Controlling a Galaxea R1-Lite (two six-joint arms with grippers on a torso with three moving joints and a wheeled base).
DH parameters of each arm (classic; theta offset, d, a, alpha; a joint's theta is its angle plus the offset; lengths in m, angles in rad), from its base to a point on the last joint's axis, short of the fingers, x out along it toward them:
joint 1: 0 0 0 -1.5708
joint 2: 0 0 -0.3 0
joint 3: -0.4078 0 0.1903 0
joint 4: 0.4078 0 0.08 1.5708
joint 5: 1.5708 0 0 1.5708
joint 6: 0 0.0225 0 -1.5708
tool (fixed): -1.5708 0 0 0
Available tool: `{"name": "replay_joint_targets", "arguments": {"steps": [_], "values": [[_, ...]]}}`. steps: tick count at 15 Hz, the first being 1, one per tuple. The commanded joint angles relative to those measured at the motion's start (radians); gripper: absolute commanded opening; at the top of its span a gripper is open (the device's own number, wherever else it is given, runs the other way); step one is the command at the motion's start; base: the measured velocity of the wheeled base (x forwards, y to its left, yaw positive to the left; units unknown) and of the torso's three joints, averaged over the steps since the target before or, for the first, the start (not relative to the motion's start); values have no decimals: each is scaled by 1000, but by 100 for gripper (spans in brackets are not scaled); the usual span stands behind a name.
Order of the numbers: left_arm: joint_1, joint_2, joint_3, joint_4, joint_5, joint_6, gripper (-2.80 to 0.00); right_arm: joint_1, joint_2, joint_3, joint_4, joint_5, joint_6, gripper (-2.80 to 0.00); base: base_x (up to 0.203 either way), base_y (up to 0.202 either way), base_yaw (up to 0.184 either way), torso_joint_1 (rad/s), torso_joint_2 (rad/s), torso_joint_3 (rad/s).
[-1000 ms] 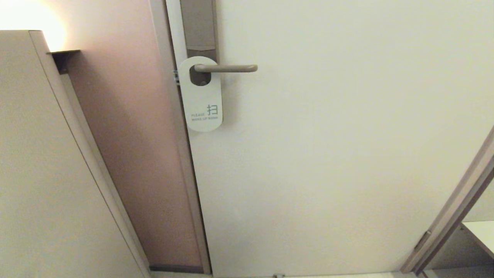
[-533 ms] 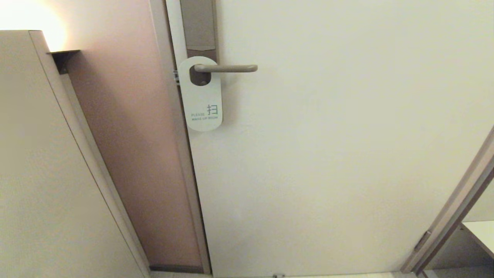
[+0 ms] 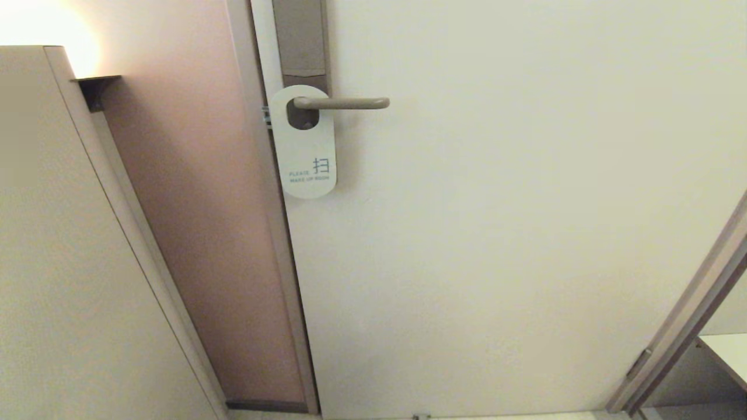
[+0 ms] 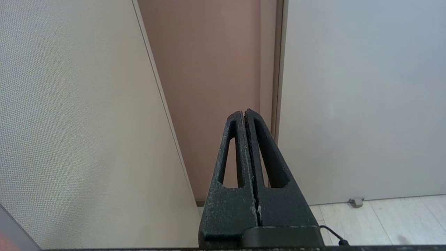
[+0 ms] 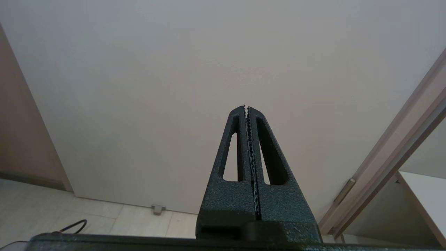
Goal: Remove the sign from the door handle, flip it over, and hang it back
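The sign (image 3: 308, 154) hangs by its oval hole on the door handle (image 3: 344, 103), white "MAKE UP ROOM" face outward, at the upper left of the pale door (image 3: 496, 204) in the head view. Neither arm shows in that view. My left gripper (image 4: 244, 112) is shut and empty, low down, pointing toward the gap between the door frame and the side wall. My right gripper (image 5: 246, 107) is also shut and empty, low in front of the door's lower part. Neither wrist view shows the sign or the handle.
A beige wall panel (image 3: 70, 262) stands close on the left, with a brownish wall strip (image 3: 204, 233) beside the door frame. A second door frame (image 3: 683, 326) angles in at the lower right. A small door stop (image 5: 158, 209) sits on the tiled floor.
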Motion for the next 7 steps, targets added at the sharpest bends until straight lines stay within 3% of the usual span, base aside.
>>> {"name": "replay_joint_targets", "arguments": {"steps": [1,7], "values": [[0,1,0,0,0,0,-280,0,2,0,0,-1,0,-280,0,0,0,0,0,0],[0,1,0,0,0,0,-280,0,2,0,0,0,-1,-280,0,0,0,0,0,0]]}}
